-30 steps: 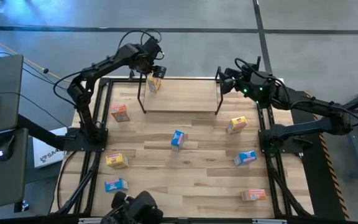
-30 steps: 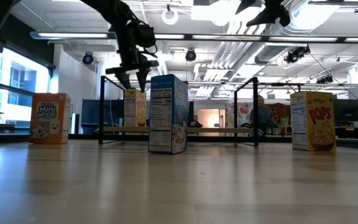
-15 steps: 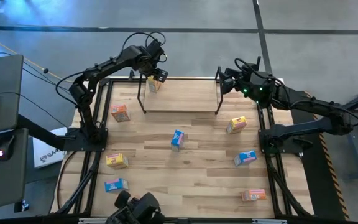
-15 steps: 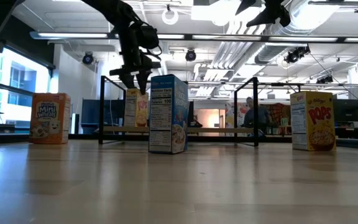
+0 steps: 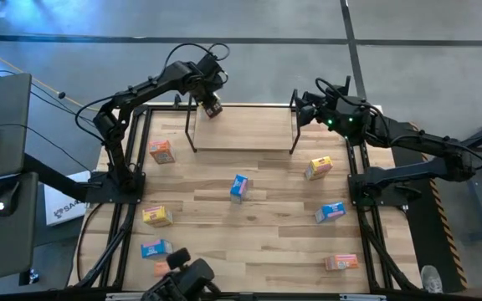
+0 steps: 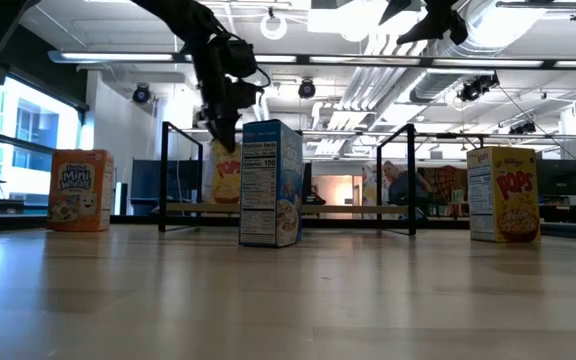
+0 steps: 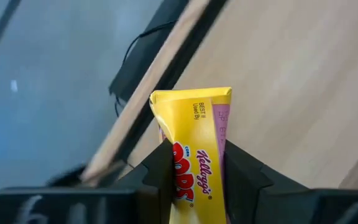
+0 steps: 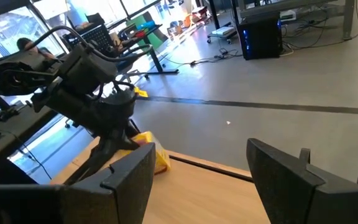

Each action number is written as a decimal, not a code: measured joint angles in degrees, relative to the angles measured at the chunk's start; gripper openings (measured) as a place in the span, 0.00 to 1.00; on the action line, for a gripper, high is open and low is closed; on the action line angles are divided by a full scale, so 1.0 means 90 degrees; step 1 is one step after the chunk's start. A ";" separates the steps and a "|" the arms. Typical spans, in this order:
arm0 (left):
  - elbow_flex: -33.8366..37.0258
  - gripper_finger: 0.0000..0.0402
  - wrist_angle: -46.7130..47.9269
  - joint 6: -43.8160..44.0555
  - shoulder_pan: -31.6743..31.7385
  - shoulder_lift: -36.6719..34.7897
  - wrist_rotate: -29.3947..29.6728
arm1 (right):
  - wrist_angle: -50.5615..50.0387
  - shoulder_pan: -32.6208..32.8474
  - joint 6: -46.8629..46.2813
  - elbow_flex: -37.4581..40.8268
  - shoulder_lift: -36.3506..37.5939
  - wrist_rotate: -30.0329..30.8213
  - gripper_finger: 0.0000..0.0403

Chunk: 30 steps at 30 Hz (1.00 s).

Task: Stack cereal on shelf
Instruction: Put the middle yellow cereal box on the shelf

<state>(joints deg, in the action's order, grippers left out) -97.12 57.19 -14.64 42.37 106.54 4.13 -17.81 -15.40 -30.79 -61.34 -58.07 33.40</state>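
While the left tool [image 7: 194,171] clamps a yellow box [image 7: 194,155] at the shelf [image 5: 243,125] | right tool [image 8: 197,180] apart, waiting | eight boxes left on the table [image 5: 266,234]

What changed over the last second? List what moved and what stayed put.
The left end effector came down over the yellow cereal box at the shelf's left end and closed its fingers against the box's sides, after hovering open above it. The box looks slightly shifted in the low view. The right end effector stayed open above the shelf's right end. The other boxes on the table did not move.
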 joint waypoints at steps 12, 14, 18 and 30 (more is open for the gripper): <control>0.0000 0.23 0.0008 -0.2426 0.0032 -0.0144 -0.0747 | -0.0022 0.0002 -0.0250 0.0000 -0.0137 -0.0102 0.61; 0.0000 0.23 0.0041 -0.2497 0.0078 -0.0229 -0.0982 | -0.0056 0.0002 -0.0270 0.0000 -0.0164 -0.0106 0.61; 0.0000 0.23 0.0225 -0.2949 0.0135 -0.0316 -0.0989 | -0.0053 0.0002 -0.0276 0.0000 -0.0184 -0.0127 0.61; 0.0000 0.23 0.0434 -0.3580 0.0209 -0.0160 -0.0999 | -0.0060 0.0002 -0.0437 0.0000 -0.0186 -0.0251 0.61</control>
<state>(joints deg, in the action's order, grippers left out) -97.12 61.09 -46.86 44.25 105.10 -4.86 -18.35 -15.38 -34.72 -61.34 -59.75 31.14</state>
